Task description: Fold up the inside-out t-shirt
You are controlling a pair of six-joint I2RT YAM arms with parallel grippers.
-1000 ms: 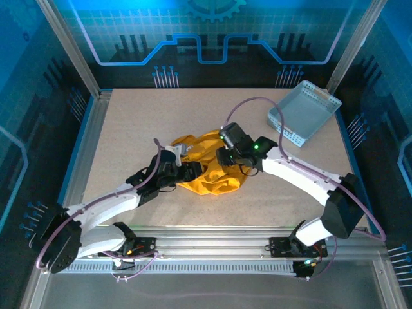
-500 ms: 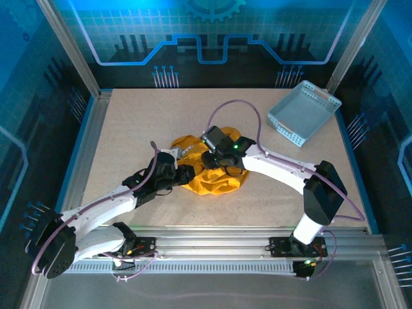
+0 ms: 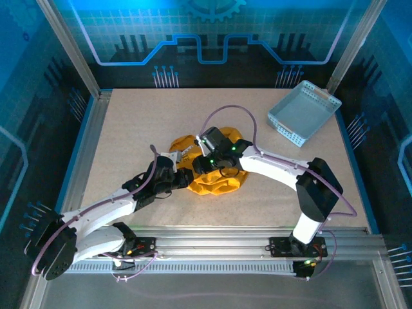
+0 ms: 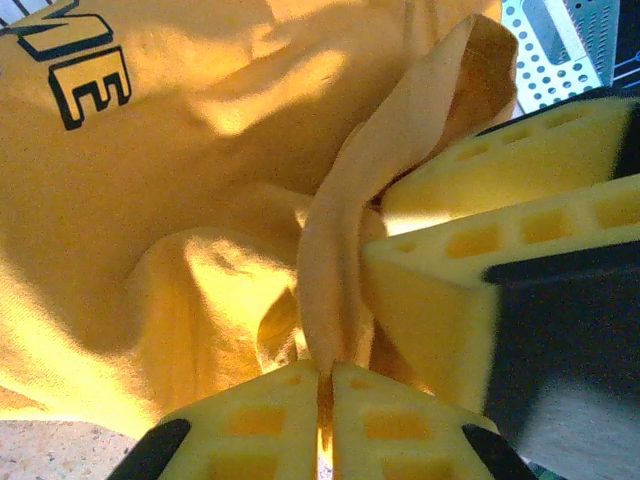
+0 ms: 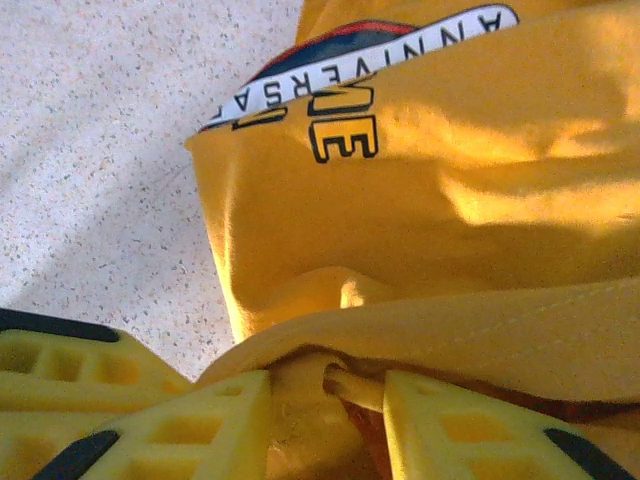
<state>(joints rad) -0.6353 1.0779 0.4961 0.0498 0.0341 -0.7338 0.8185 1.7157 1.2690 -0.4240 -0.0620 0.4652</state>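
The left gripper (image 3: 182,172) sits at the 9 o'clock edge of the crumpled inside-out t-shirt (image 3: 215,183) mid-table (image 3: 129,129), its jaws pinched tight on a yellow fold. The right gripper (image 3: 198,164), at the shirt's 11 o'clock, has its jaws part-way apart around bunched cloth; whether they grip it, I cannot tell. The perforated basket (image 3: 302,112) stands well apart at 2 o'clock.

The t-shirt (image 3: 219,181) lies bunched near the middle of the table (image 3: 129,129), a little toward the near edge. The basket (image 3: 302,112) stands in the far right corner, well apart from it. The left gripper (image 3: 183,174) is at the t-shirt's left side, with a fold of cloth between its fingers (image 4: 250,430). The right gripper (image 3: 201,166) is just beside it, on the t-shirt's far left part, with cloth between its fingers (image 5: 200,420) too.
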